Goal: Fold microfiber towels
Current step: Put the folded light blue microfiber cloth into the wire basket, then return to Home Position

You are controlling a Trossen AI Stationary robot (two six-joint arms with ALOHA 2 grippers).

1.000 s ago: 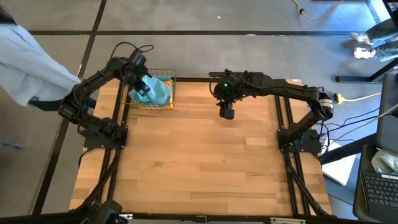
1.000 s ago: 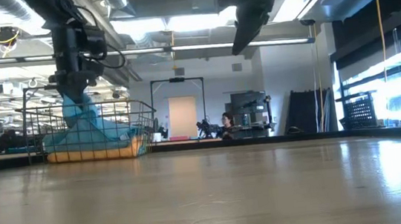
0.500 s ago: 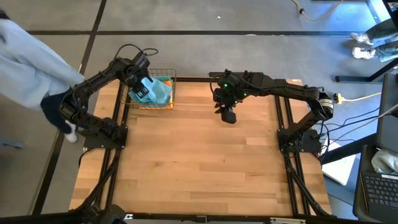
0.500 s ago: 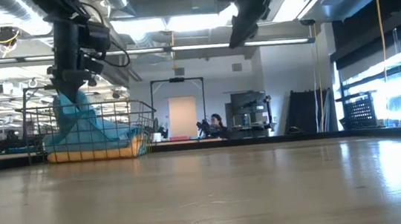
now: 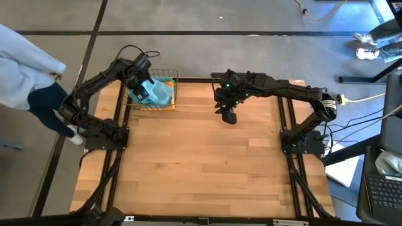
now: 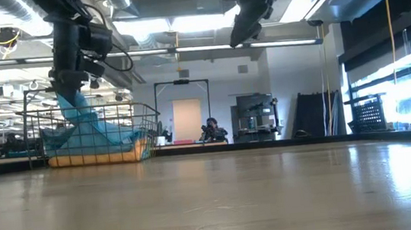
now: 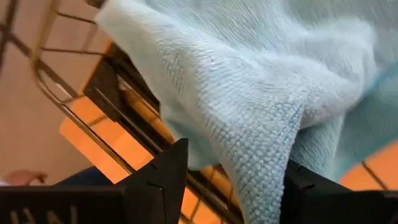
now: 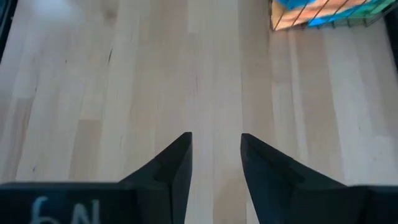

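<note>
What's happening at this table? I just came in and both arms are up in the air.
The left gripper is over the wire basket at the table's far left corner, with a fold of a light blue towel between its fingers, drawn up out of the pile. The right gripper hangs open above the bare wooden table, holding nothing. No towel lies on the table yet.

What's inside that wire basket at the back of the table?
The wire basket holds a heap of light blue towels, with an orange towel showing underneath. The left gripper reaches into the heap. Anything lower is covered.
</note>
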